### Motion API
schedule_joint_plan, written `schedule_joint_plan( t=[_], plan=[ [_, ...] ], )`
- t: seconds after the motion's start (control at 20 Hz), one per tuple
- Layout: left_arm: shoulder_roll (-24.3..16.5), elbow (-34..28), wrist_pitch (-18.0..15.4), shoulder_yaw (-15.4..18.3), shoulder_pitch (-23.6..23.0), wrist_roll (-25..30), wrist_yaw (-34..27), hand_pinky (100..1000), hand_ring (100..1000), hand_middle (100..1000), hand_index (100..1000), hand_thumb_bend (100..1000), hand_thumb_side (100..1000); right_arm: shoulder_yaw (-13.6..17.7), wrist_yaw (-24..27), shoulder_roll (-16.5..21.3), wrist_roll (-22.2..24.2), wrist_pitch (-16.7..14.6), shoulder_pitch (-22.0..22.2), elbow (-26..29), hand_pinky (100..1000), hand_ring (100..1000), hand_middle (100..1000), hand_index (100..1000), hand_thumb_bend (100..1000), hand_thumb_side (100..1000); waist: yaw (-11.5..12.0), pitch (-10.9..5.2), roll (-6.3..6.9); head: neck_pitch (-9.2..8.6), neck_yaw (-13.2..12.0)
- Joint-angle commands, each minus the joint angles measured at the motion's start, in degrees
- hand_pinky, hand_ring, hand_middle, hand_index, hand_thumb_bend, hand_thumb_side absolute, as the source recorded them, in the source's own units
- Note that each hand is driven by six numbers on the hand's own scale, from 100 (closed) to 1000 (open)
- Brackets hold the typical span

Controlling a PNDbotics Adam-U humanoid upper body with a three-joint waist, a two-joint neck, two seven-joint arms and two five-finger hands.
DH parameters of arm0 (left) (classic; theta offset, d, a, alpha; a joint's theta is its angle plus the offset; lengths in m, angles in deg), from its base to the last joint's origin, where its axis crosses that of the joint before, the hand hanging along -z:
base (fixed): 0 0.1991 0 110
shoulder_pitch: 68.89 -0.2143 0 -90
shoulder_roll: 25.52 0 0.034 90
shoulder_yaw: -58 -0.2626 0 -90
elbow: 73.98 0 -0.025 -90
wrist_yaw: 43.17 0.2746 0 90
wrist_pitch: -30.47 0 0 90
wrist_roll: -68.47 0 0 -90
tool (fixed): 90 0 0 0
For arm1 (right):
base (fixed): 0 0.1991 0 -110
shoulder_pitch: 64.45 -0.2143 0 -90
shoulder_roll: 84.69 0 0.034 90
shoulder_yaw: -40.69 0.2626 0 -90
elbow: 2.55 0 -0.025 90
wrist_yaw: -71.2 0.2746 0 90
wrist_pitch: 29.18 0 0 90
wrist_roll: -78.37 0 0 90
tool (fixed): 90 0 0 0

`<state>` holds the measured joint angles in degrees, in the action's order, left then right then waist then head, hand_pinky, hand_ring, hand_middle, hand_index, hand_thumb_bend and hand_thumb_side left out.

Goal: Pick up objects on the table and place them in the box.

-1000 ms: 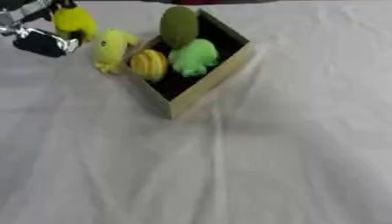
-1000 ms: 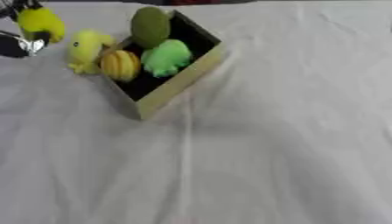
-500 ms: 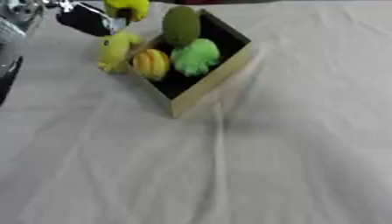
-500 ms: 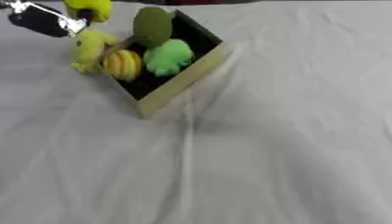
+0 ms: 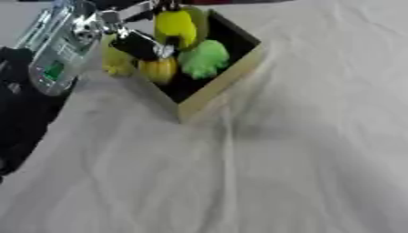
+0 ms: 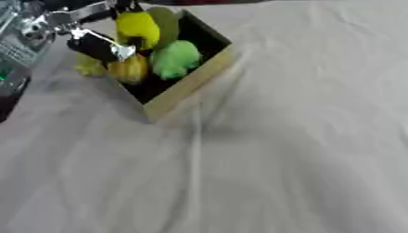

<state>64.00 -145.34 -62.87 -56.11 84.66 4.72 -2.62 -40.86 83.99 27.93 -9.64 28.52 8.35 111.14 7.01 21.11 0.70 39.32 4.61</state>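
Note:
An open box (image 5: 216, 89) with tan walls and a dark inside stands at the upper left of the white cloth. Inside it lie a bright green object (image 5: 203, 58), an orange-yellow round object (image 5: 159, 68) and an olive-green one (image 5: 201, 17) at the back. My left hand (image 5: 137, 43) reaches in from the left and is shut on a yellow object (image 5: 175, 28), held over the box's left part. A pale yellow object (image 5: 115, 64) lies just outside the box's left wall, partly hidden by the hand. The right hand shows in neither view.
My silver left forearm (image 5: 57, 48) crosses the upper left corner. Its black sleeve (image 5: 20, 113) lies over the cloth at the left. Wrinkled white cloth (image 5: 263, 173) covers the table in front of and to the right of the box.
My left hand has carried the yellow object to the right, from beside the box's left wall to above the box. The forearm has come into view.

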Motion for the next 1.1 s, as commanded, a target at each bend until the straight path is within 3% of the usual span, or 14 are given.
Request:
schedule_joint_plan(
  t=[0.05, 0.4, 0.55, 0.65, 0.8, 1.1],
  plan=[
    [-0.1, 1.0, -0.5, -0.2, 0.4, -1.5, 0.3, 672, 647, 632, 752, 202, 326, 0.6, 0.1, 1.3, 0.0, 0.1, -0.6, 0.9, 921, 922, 660, 785, 100, 502, -0.1, -1.30, -0.05, -0.05, 0.1],
    [0.4, 3.2, -1.1, -1.0, -0.1, -2.5, 1.6, 681, 655, 642, 762, 234, 335, 0.6, 0.0, 1.3, -0.1, 0.0, -0.5, 0.9, 921, 922, 660, 785, 100, 504, -0.3, -1.29, -0.08, -0.31, 0.1],
    [0.4, 4.3, -1.5, -1.1, -0.4, -2.3, 2.7, 725, 710, 721, 838, 340, 418, 0.7, 0.0, 1.3, -0.1, -0.1, -0.4, 0.9, 921, 922, 660, 785, 100, 505, -0.3, -1.27, -0.05, -0.37, 0.1],
    [0.3, 4.3, -2.0, -1.1, -0.4, -1.9, 3.2, 810, 798, 809, 920, 474, 515, 0.7, -0.1, 1.2, -0.1, 0.0, -0.4, 0.9, 922, 923, 659, 785, 100, 507, -0.3, -1.23, -0.01, -0.42, 0.2],
    [-0.1, 3.4, -2.3, -0.6, -0.5, -2.3, 4.8, 892, 869, 865, 946, 635, 617, 0.6, -0.1, 1.2, 0.0, 0.0, -0.3, 0.9, 922, 923, 659, 785, 100, 507, -0.4, -1.21, 0.04, -0.36, 0.2],
    [-1.5, 0.5, -1.4, 2.2, -0.5, -4.2, 8.0, 901, 873, 861, 945, 676, 643, 0.7, -0.3, 1.2, 0.0, 0.1, 0.0, 0.9, 922, 923, 658, 785, 100, 509, -0.4, -1.29, 0.15, -0.14, 0.4]
  ],
)
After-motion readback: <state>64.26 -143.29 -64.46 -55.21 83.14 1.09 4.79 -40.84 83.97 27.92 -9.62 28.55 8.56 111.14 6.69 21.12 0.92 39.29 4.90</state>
